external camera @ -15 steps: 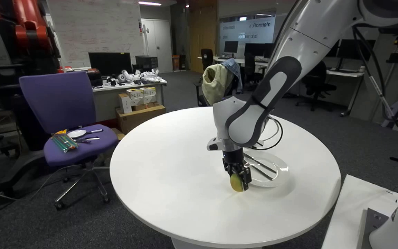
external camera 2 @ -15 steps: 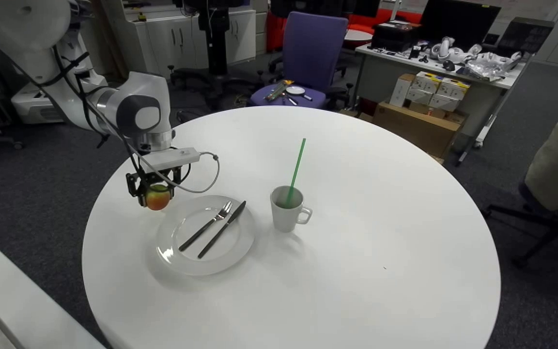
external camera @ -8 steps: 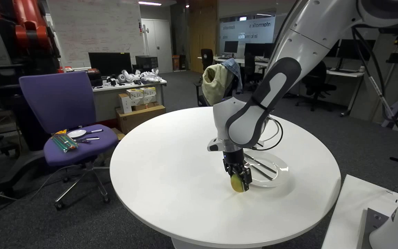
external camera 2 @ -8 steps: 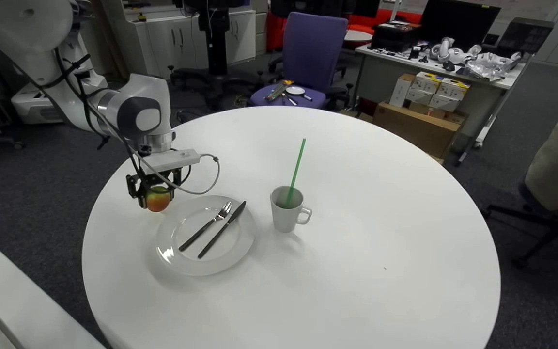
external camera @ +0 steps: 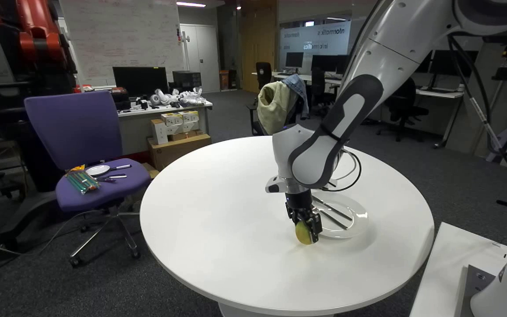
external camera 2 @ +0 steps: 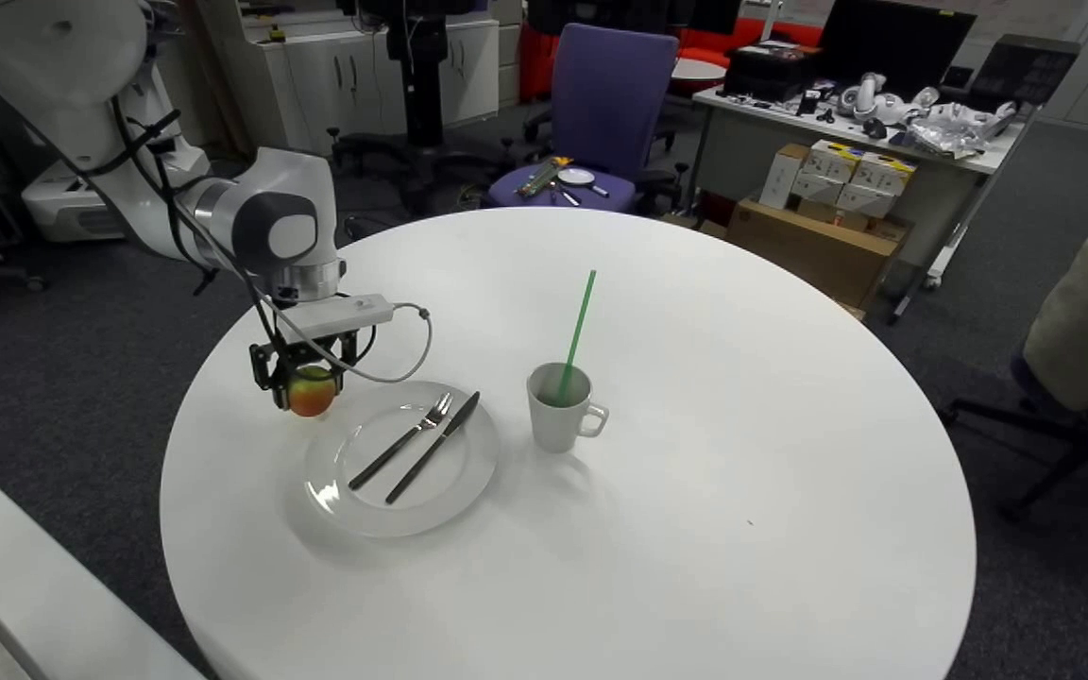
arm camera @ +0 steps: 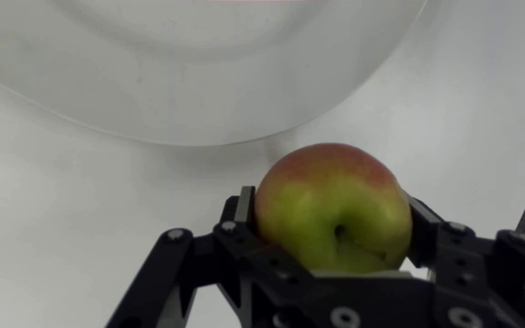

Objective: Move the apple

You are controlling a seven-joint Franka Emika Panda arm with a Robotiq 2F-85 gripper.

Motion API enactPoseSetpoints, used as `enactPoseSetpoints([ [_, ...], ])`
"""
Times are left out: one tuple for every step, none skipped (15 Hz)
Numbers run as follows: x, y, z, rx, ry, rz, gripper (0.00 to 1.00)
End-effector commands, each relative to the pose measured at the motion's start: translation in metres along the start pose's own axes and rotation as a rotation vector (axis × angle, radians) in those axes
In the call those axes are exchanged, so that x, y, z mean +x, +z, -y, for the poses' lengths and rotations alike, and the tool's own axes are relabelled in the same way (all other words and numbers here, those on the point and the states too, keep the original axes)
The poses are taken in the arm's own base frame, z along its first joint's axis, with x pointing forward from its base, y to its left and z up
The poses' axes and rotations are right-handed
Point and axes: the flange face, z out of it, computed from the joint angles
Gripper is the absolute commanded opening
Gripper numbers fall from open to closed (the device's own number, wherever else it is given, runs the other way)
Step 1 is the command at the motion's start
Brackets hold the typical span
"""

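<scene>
The apple is round, yellow-green with a red-orange side. It shows in both exterior views [external camera: 303, 233] [external camera 2: 311, 399] and large in the wrist view [arm camera: 331, 200]. My gripper [arm camera: 333, 207] is shut on it, with one finger [arm camera: 245, 205] pressed on each side. In an exterior view the gripper [external camera 2: 309, 385] points down beside the rim of the white plate [external camera 2: 478, 482]. The apple is low over the table, just off the plate's rim; I cannot tell whether it touches the table.
A fork [external camera 2: 402, 440] and a knife [external camera 2: 433, 448] lie on the plate. A white mug [external camera 2: 555, 425] with a green straw [external camera 2: 580, 321] stands on the round white table [external camera 2: 742, 397]. A purple chair [external camera: 99, 185] stands beyond the table's edge.
My gripper and the apple have moved slightly, a little lower and toward the right in both exterior views. The grip has stayed shut. The plate, cutlery and mug have not moved.
</scene>
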Motion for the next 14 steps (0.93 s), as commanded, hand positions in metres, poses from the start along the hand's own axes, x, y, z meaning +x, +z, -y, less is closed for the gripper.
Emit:
enactPoseSetpoints([
  [-0.0034, -0.0046, 0.0026, -0.03, 0.016, 0.013, 0.5],
  [-0.0038, -0.0043, 0.0025, -0.03, 0.018, 0.013, 0.5],
  [-0.0041, -0.0039, 0.0024, -0.028, 0.02, 0.013, 0.5],
  [-0.0043, -0.0032, 0.0024, -0.027, 0.021, 0.014, 0.5],
  [-0.0044, -0.0027, 0.0023, -0.024, 0.022, 0.016, 0.5],
  [-0.0045, -0.0022, 0.0024, -0.023, 0.023, 0.017, 0.5],
  [-0.0046, -0.0017, 0.0024, -0.021, 0.025, 0.018, 0.5],
  [-0.0049, -0.0014, 0.0024, -0.019, 0.027, 0.02, 0.5],
  [-0.0053, -0.0013, 0.0024, -0.018, 0.031, 0.02, 0.5],
  [-0.0056, -0.0011, 0.0023, -0.018, 0.035, 0.02, 0.5],
  [-0.0057, -0.0009, 0.0023, -0.016, 0.039, 0.021, 0.5],
  [-0.006, -0.0008, 0.0024, -0.016, 0.043, 0.021, 0.5],
  [-0.006, -0.0008, 0.0023, -0.018, 0.049, 0.021, 0.5],
  [-0.0061, -0.001, 0.0023, -0.018, 0.054, 0.022, 0.5],
])
